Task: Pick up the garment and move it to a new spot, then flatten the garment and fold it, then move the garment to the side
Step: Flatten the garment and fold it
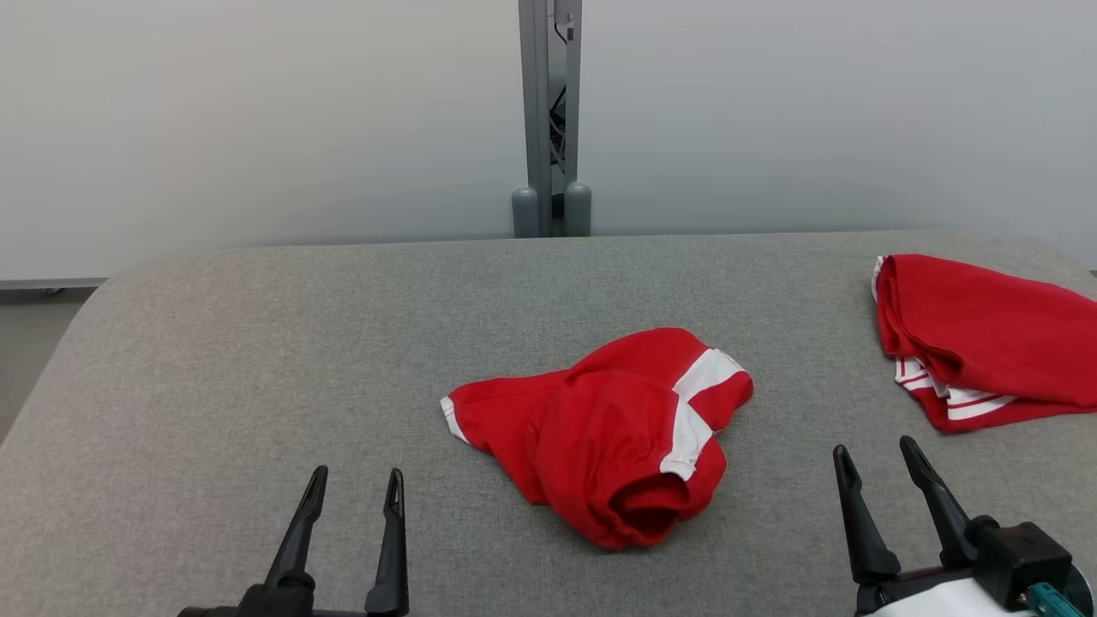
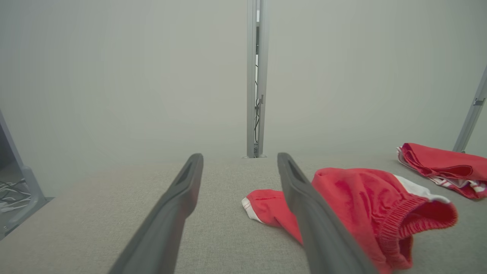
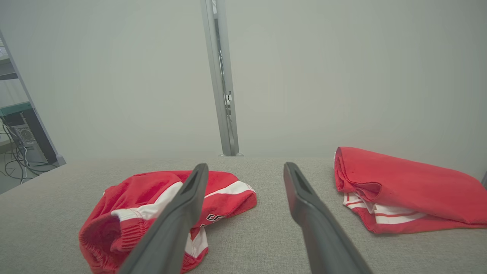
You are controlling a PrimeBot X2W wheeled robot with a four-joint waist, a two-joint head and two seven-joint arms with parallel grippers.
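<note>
- The crumpled red garment (image 1: 600, 437) lies bunched near the middle of the grey table (image 1: 257, 343). It sits between the two grippers and a little farther from the robot than their fingertips.
- The left gripper (image 1: 356, 476) hovers at the near side, to the garment's left and apart from it. Its two dark fingers are spread wide with nothing between them.
- The right gripper (image 1: 875, 447) stands to the garment's right, also clear of the cloth, with its fingers spread and empty.
- In the left wrist view the garment shows just past the right-hand finger, and its ribbed waistband (image 2: 399, 224) gapes toward the camera.
- A folded red garment (image 1: 986, 343) with white stripes lies well apart at the table's right edge, beyond the right gripper.
- In the right wrist view a scrap of dark-and-white lettering (image 3: 214, 218) shows on the crumpled garment just beside the left-hand finger. Folds and the finger hide most of it, so it cannot be read.
</note>
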